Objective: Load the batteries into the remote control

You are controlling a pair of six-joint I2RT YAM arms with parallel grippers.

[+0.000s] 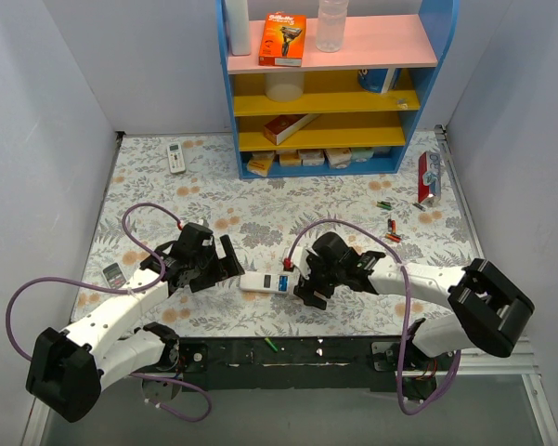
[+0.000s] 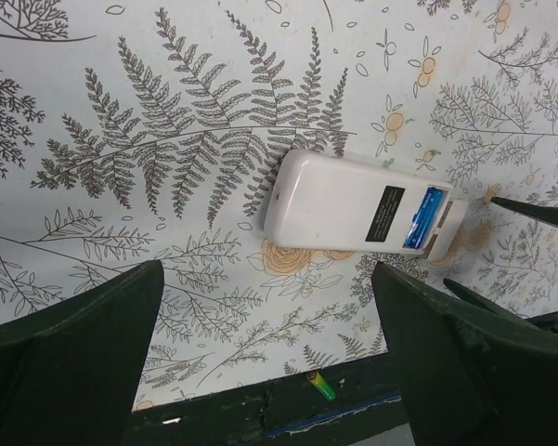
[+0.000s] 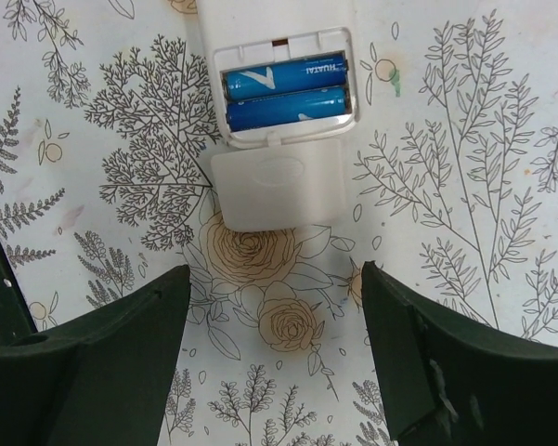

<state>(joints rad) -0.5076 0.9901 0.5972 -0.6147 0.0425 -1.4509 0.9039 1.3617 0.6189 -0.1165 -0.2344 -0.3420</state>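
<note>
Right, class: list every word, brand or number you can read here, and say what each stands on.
"HUATAI": on the upper blue battery in the remote control.
The black label on the remote's back: too small to read.
The orange box on the shelf: "Gillette".

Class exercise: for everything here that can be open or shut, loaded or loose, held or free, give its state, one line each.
remote control: back up on the table, unheld, recess uncovered
batteries: two blue cells seated in the recess
battery cover: off, flat beside the recess
loose batteries: lying on the table, unloaded
left gripper: open, empty
right gripper: open, empty
</note>
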